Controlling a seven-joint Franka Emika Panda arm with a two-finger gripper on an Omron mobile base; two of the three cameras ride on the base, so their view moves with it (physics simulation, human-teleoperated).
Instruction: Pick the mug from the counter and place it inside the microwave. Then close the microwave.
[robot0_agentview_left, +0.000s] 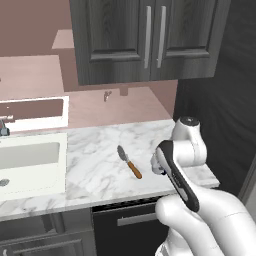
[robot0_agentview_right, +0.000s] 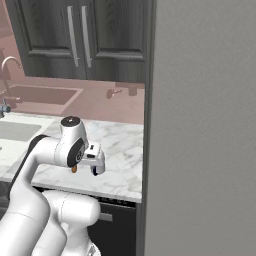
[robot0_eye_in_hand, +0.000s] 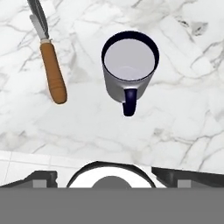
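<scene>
Now I'm hovering my claw (robot0_agentview_right: 95, 169), jaws wide apart, above the upright mug (robot0_eye_in_hand: 129, 72) on the table (robot0_eye_in_hand: 183, 109), lining up a grasp.

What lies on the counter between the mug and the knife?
Nothing: in the hand view, bare marble counter separates the mug from the knife; they lie apart, side by side.

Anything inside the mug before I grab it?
The mug looks empty: a plain pale bottom shows, ringed by a dark blue rim. It stands upright on the counter; what lies under its base is hidden.
</scene>
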